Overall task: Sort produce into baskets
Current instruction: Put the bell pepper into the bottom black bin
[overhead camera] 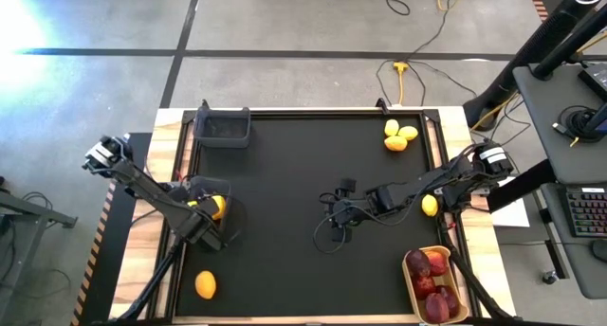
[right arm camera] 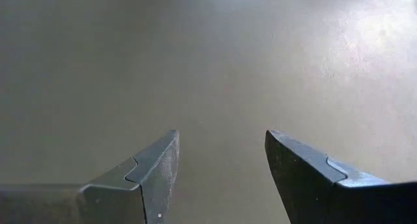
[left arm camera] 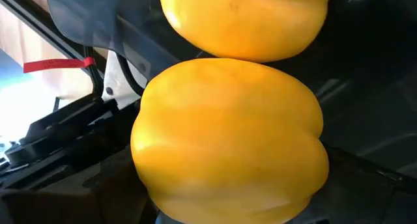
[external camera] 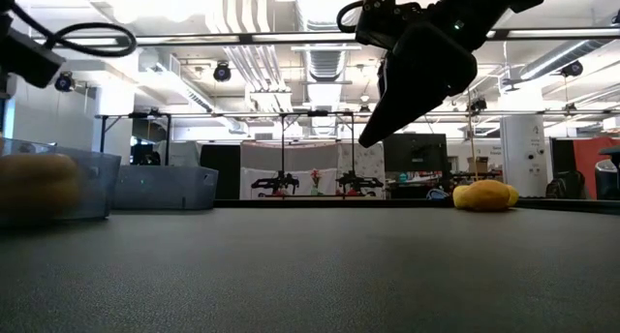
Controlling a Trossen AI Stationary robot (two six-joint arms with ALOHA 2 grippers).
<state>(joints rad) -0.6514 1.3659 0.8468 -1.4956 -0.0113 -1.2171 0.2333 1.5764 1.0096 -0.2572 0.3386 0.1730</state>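
Right tool (overhead camera: 334, 222) hovers mid-mat, fingers apart, empty; left tool (overhead camera: 211, 212) clamps yellow pepper (left arm camera: 228, 139).

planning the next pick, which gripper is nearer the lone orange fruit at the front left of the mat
Left. The left gripper sits at the bin just behind the orange fruit. The right gripper hovers over mid-mat, well off to its right.
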